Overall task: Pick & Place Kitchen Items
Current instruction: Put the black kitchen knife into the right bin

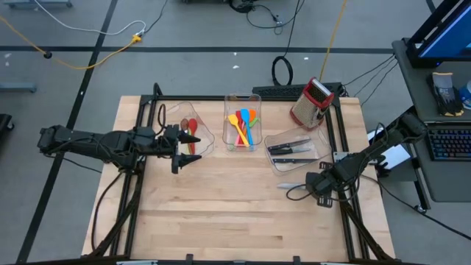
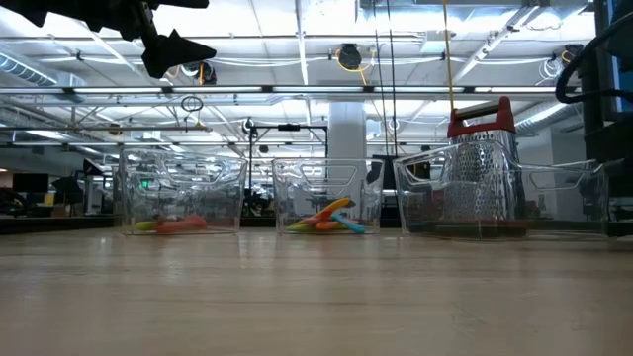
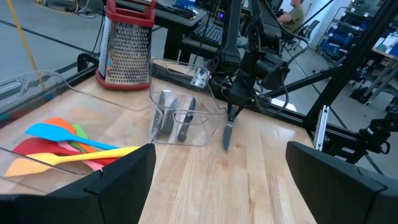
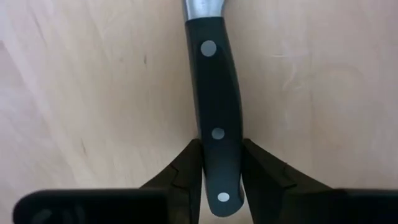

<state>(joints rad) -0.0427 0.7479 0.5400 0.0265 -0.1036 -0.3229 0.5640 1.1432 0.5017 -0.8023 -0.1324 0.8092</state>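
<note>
Knife lies flat on the worktop, and the right gripper presses its fingers on the black handle to lift it, while the left gripper waits wide open.

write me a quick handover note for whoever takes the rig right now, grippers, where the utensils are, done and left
Right gripper: low at the table's right edge, fingers closed against the black handle of a knife lying on the wood beside the knife bin.
Left gripper: open, empty, raised by the left bin.
Done: red and brown spoons in the left bin, coloured spatulas in the middle bin, other knives in the right bin.
Left: lift this knife into the knife bin.
</note>
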